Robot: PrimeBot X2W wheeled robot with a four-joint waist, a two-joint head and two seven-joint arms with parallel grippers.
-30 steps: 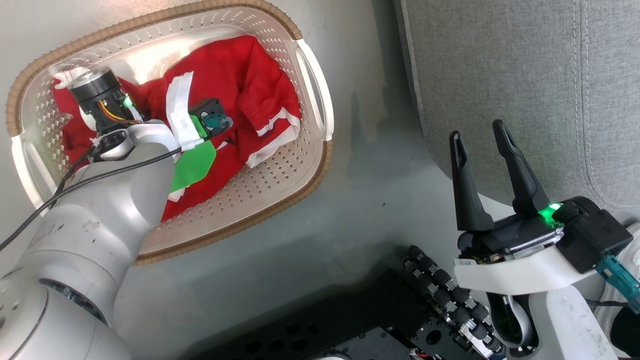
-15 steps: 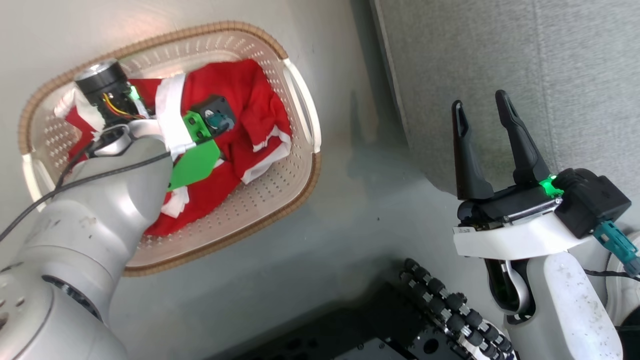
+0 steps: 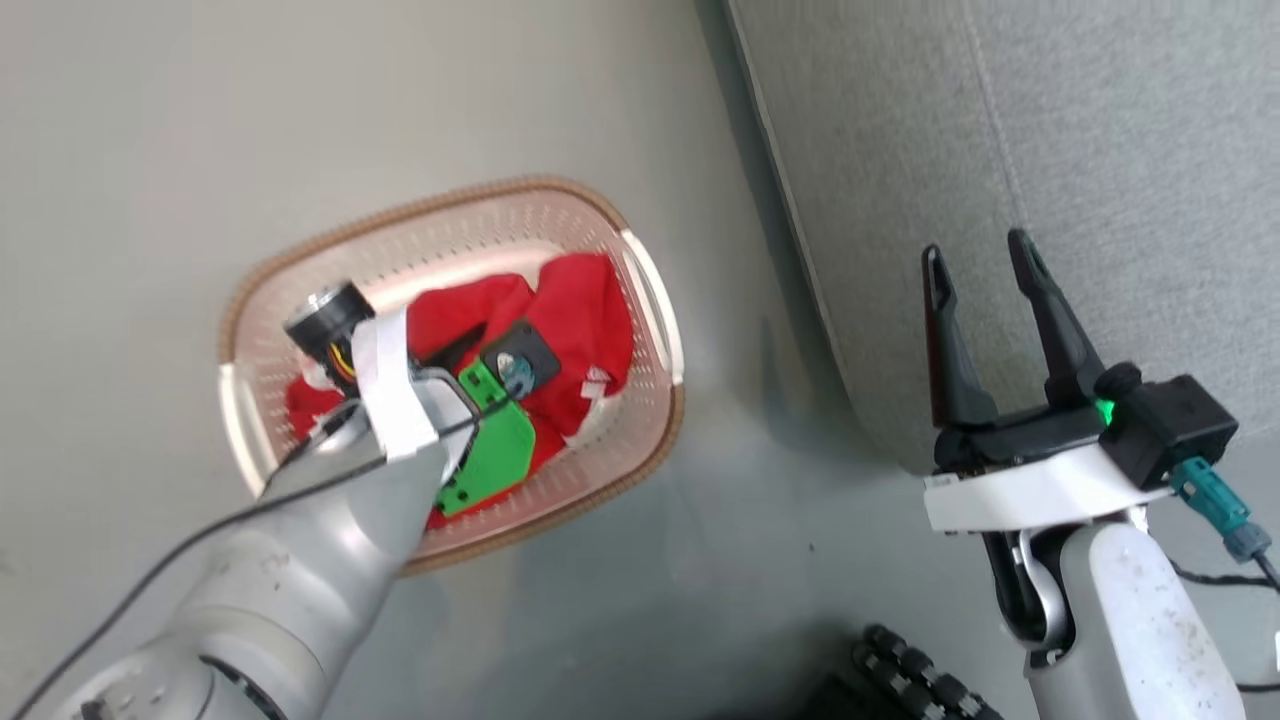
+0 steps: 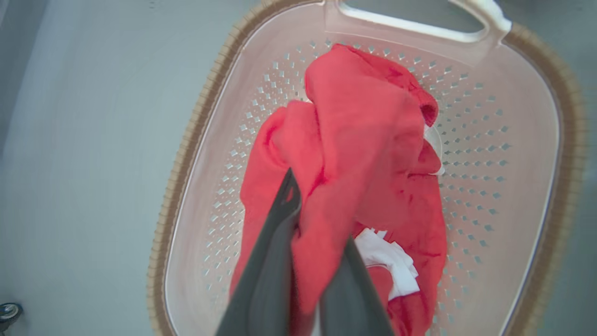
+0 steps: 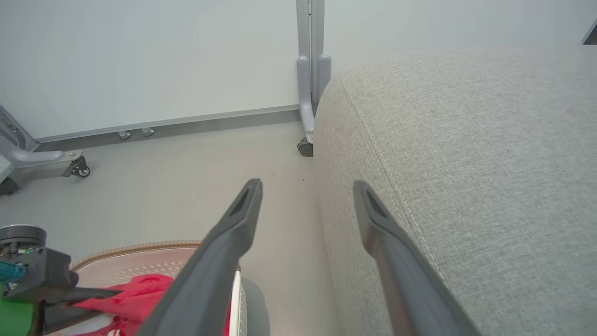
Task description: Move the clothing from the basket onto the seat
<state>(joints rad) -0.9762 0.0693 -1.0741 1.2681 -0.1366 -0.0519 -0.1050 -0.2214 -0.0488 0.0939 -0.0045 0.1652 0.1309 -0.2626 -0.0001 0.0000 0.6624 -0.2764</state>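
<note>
Left gripper (image 4: 319, 210): I am lifting it up over the laundry basket (image 3: 450, 195), its fingers (image 4: 270, 261) closed to a narrow gap with a fold of red cloth pinched between them.
Clothing (image 4: 368, 140): red garments with white trim, heaped on the basket bottom; one fold rises into my left fingers.
Handling: soft, light and limp, I judge. It will drape and trail, and a thin fold could slip, so a thick bunched fold is a safer hold than a white cuff.
Basket: cream, perforated, brown-rimmed, standing on the floor (image 3: 300, 100) just left of the sofa (image 3: 1100, 120).
Right gripper (image 3: 978, 248): fingers spread wide, holding nothing, hovering at the sofa's near edge.
Sofa: grey woven upholstery at right, where I mean to drop the clothing.
</note>
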